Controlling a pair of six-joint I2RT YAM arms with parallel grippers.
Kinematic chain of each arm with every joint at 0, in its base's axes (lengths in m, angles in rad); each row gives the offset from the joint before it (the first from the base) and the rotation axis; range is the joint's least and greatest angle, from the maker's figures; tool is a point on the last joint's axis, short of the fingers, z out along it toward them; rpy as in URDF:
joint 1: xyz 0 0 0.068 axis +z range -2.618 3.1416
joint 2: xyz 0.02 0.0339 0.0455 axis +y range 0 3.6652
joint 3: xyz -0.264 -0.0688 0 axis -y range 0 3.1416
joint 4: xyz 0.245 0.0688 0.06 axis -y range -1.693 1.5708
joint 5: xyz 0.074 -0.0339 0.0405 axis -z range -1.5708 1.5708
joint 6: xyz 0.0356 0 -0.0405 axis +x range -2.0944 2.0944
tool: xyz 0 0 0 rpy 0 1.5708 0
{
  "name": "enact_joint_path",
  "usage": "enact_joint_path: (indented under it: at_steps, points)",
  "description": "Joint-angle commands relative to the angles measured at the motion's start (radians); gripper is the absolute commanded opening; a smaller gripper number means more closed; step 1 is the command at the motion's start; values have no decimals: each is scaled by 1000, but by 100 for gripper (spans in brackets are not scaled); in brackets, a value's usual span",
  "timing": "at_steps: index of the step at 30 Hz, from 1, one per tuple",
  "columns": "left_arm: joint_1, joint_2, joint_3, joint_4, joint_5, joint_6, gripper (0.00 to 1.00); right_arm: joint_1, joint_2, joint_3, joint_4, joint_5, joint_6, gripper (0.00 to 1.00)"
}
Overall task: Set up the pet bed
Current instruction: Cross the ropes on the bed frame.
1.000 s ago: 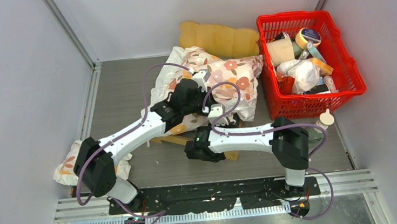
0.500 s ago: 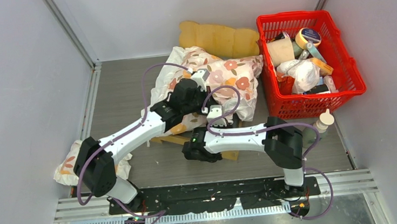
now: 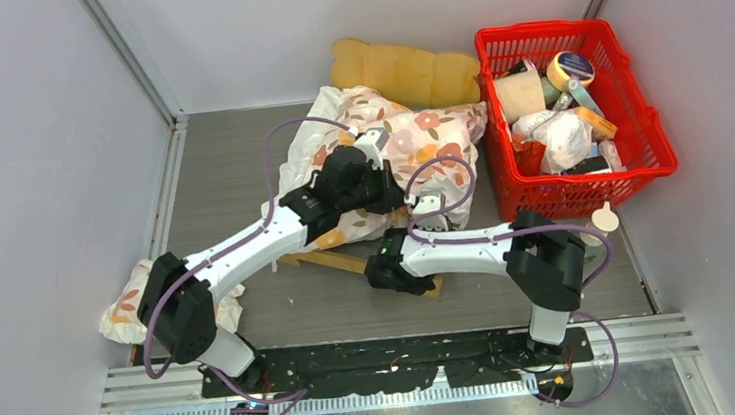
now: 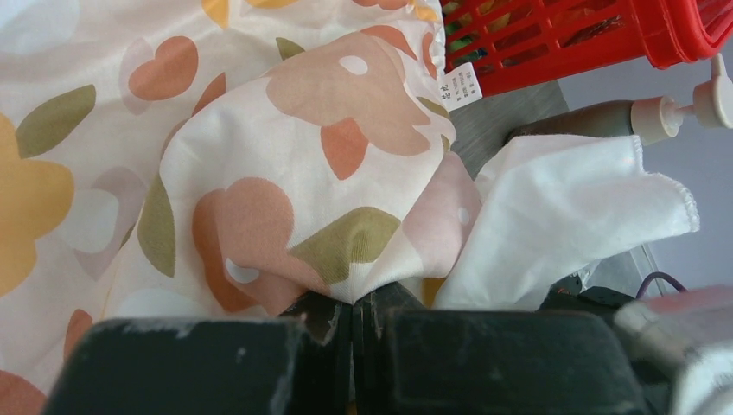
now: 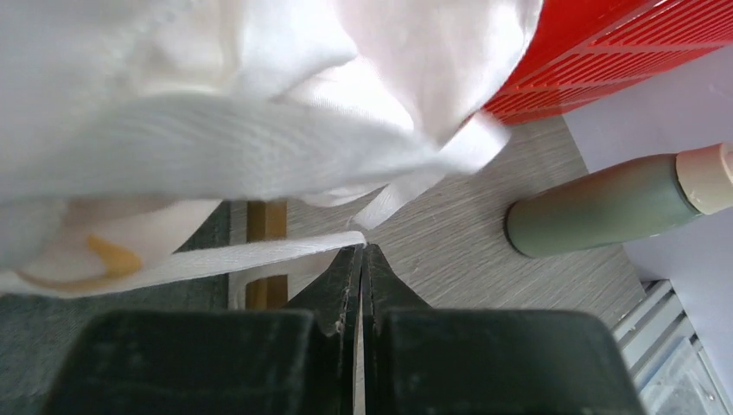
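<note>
The grey surface (image 3: 230,169) carries the pet bed (image 3: 402,69) in its middle. The scalloped headboard stands at the back wall, and most of the frame is covered by the floral cushion (image 3: 418,138). The red basket (image 3: 563,195) stands just beside it on the right. My left end effector (image 4: 354,304) is closed on a fold of the floral cushion. My right end effector (image 5: 362,258) is closed on a white cloth edge (image 5: 259,251) at the bed's right side.
</note>
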Motion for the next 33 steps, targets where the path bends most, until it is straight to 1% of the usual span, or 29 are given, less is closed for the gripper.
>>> enact_joint_path:
  at_steps: [1, 7, 14, 19, 23, 28, 33]
  points:
    - [8, -50, 17, 36, -1, 15, 0, 60, -72, 56, -14, 7, -67, 5]
    - [11, -44, 18, 39, -10, 13, 0, 106, -63, 122, -14, -9, -122, 5]
    - [16, -41, 18, 39, -7, 7, 0, 106, -81, 97, -14, 0, -164, 5]
    - [16, -43, 19, 47, 8, -3, 0, 94, -127, 58, -14, 20, -209, 5]
    - [16, -41, 18, 61, 17, -14, 0, 93, -138, 113, -14, 50, -268, 5]
    - [16, -39, 15, 60, 16, -17, 0, 115, -54, 191, -14, 26, -257, 5]
    - [17, -49, 9, 47, 3, -4, 0, 131, 23, 171, -14, -28, -160, 5]
